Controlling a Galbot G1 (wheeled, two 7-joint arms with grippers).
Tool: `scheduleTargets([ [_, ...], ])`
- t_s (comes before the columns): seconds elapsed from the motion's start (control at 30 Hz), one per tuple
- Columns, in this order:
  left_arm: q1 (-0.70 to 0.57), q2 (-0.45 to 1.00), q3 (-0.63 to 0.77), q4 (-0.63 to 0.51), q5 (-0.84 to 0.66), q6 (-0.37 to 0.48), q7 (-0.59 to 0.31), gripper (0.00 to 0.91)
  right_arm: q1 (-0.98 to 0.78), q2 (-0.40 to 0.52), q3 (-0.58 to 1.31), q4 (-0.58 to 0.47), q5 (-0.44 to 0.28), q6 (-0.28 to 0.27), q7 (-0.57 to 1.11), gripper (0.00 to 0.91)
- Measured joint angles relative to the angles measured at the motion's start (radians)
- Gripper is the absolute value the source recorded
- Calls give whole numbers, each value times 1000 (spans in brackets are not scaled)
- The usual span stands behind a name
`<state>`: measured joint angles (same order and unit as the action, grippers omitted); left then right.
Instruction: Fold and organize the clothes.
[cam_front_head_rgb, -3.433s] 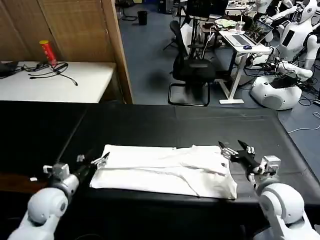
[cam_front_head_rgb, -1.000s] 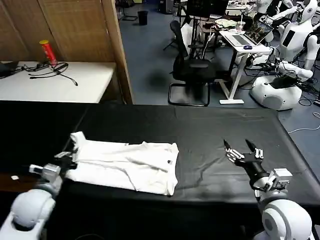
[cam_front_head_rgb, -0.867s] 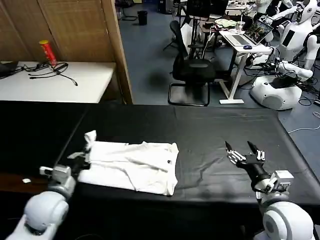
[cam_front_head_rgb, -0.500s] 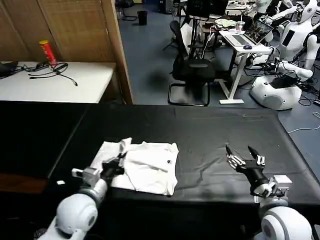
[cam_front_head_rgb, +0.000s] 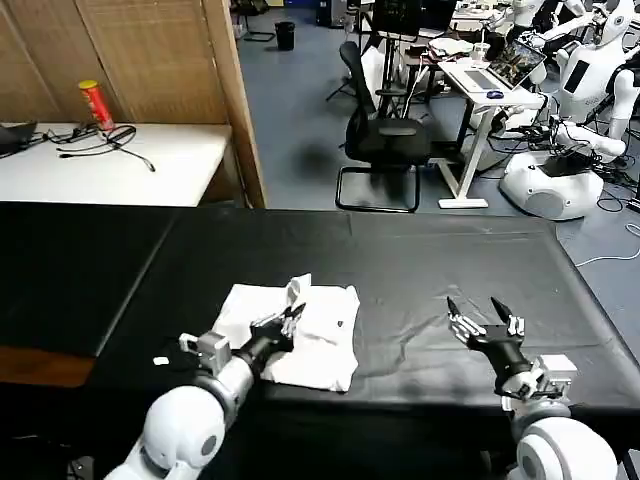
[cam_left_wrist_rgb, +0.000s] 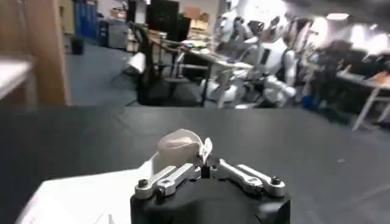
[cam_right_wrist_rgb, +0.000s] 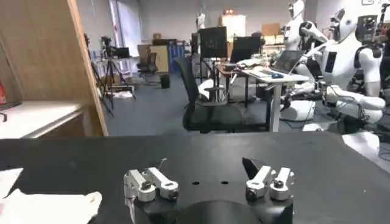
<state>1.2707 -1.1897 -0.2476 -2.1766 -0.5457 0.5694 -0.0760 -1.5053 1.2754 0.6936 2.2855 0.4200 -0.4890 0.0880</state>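
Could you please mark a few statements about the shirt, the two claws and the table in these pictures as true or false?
1. The left claw is shut on a raised bunch of the white T-shirt. True.
2. The right claw grips the shirt's hem. False: it is open over the bare black table, apart from the shirt.
3. The shirt lies spread out flat with sleeves extended. False: it is folded into a compact bundle.
4. A black office chair stands beyond the table. True.

Soft white cotton T-shirt (cam_front_head_rgb: 300, 330) lies rumpled on matt black cloth covering the surface (cam_front_head_rgb: 420, 260); glossy plastic arm shells.
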Motion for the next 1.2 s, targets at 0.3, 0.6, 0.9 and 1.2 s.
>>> scheduleTargets([
  [0.3,-18,-44,31,41,33,-14,3,0,-8,6,-8,0,-13,0,-1,878],
  [0.6,-13,-95,62,97,114,-18,-2,878,24,-30,-41,-27,-15,-7,-10,878],
  [0.9,1,-170,105,122,45,-20,-32,878,101,-82,-142,-66,-8,-35,-9,878],
  [1.2,-29,-151,38,73,98,-102,29,878,221,-138,-318,-156,-37,-40,-79,878],
])
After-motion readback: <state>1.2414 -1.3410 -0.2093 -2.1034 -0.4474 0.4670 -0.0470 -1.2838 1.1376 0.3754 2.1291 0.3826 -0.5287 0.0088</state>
